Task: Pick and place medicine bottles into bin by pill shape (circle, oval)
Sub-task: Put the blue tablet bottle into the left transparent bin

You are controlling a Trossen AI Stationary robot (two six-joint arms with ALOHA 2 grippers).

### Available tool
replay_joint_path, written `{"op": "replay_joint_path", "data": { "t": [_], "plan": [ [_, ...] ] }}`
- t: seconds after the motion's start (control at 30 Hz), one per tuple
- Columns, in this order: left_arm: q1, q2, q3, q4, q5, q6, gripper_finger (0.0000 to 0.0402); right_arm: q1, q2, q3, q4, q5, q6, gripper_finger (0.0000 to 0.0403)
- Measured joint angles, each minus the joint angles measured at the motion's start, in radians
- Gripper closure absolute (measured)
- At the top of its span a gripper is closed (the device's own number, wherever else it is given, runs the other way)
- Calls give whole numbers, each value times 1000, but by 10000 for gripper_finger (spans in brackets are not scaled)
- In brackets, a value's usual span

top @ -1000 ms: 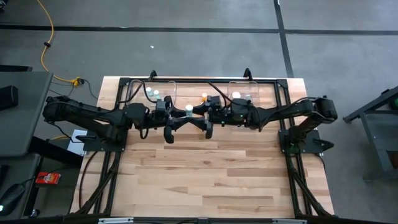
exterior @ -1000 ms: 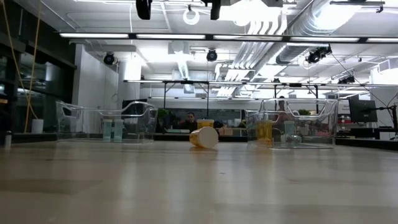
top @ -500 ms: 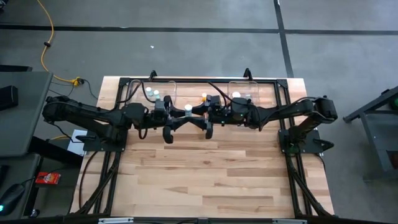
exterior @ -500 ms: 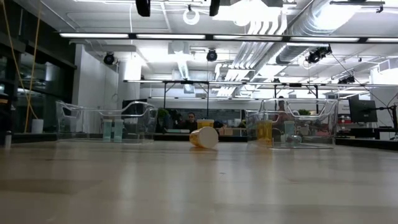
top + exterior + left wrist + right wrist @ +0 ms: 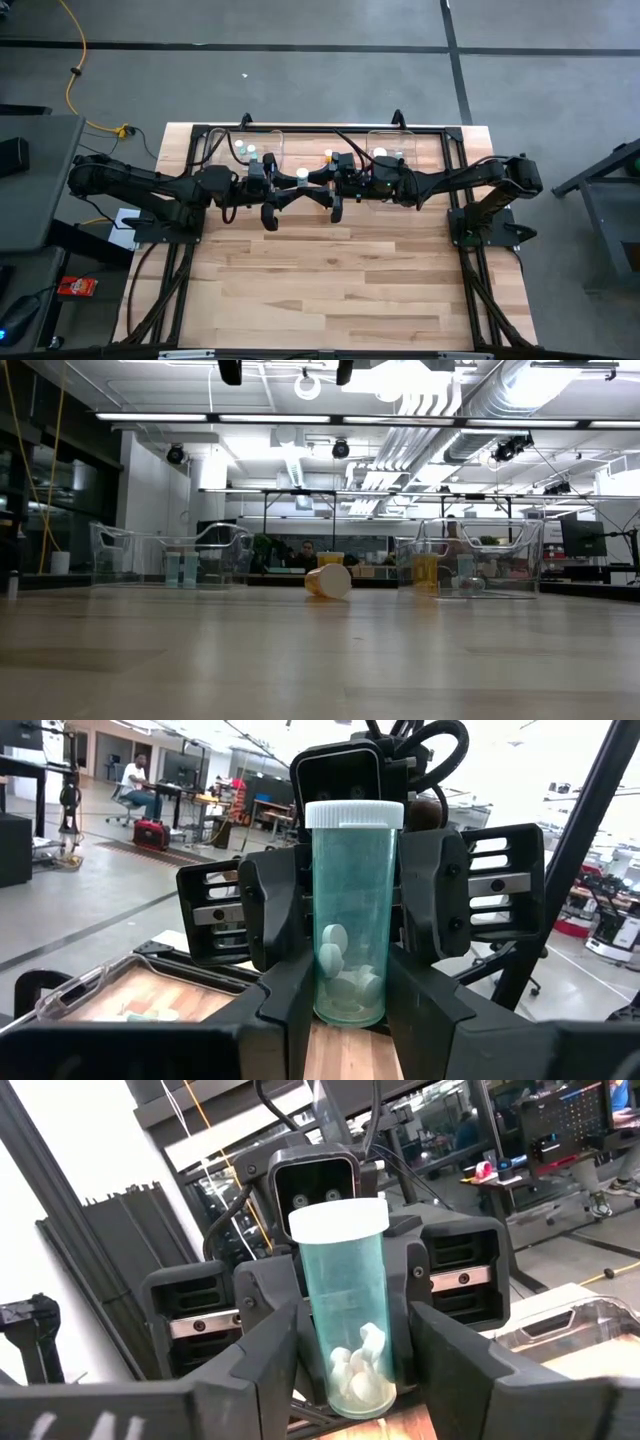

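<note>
Evidently a handover: high over the middle of the wooden desk (image 5: 330, 270), the left end effector (image 5: 345, 1010) clamps a clear vial (image 5: 352, 910) upright while the right end effector (image 5: 345, 1355) brackets it; whether it grips yet, I cannot tell. One orange bottle (image 5: 328, 581) lies tipped between two clear bins (image 5: 170, 555), open workshop behind.

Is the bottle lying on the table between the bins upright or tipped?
Tipped. In the low view the orange bottle lies on its side on the table, its round end facing the camera.
</note>
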Motion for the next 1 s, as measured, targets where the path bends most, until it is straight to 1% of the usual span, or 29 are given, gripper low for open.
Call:
{"op": "replay_joint_path", "data": {
  "t": [0.27, 0.5, 0.6, 0.83, 1.0],
  "plan": [
    [0, 1, 0, -3, 2, -2, 302, -2, 0, 0, 2, -16, 1, 239],
    [0, 10, -6, -31, 3, -5, 302, -3, -4, 8, 7, -19, 11, 171],
    [0, 3, -2, -17, 3, -4, 302, -3, -1, 8, -9, -20, 11, 157],
    [2, 4, -3, -9, 2, -4, 302, -3, -1, 6, -63, -14, 19, 155],
    [2, 4, -3, -8, 2, -3, 302, -6, -1, 5, -53, -4, 19, 178]
  ]
}}
